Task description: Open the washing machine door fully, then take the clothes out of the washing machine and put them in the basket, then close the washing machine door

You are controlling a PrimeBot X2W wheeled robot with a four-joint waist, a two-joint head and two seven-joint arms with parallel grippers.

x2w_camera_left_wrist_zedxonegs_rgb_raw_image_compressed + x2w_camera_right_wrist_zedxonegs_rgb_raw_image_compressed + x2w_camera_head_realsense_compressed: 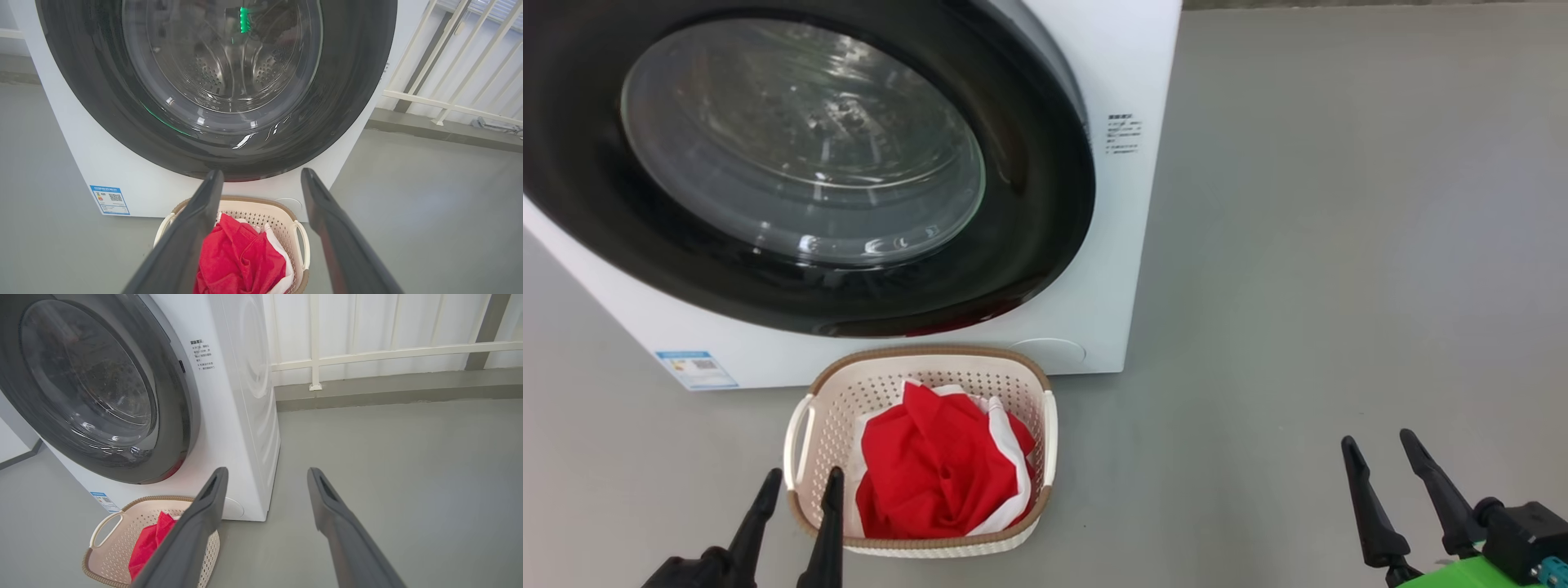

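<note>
Head view has the washing machine (1127, 245) filling the 10-to-12 o'clock part, with the washing machine door (800, 147) shut flat against its front, glass bulging out toward the camera. The basket (931, 353) sits on the grey floor (1339, 245) at the washer's 6 o'clock, just beside its front panel. Its open top faces up, its handles are at 9 and 3, and its long axis looks like it runs 9-to-3 along the washer's front. The clothes (939, 465) are bunched inside: red fabric with a white stripe showing on the 3 o'clock side.

The left gripper (803, 472) is at roughly 7 o'clock, fingers spread apart and empty. One tip overlaps the basket's near corner, but I can't tell if it touches. The right gripper (1378, 438) is down at 4 o'clock, well apart from everything, fingers also apart with nothing between them.

Stuff you only get from the wrists: the left wrist view looks straight through the glass at the perforated steel drum (229, 69), with a green glint reflected at 12. The right wrist view catches the washer's white side panel (253, 396) and a pale railing (367, 355) behind it at 1 o'clock. A blue label (696, 369) is stuck on the front at the basket's 10 o'clock.
</note>
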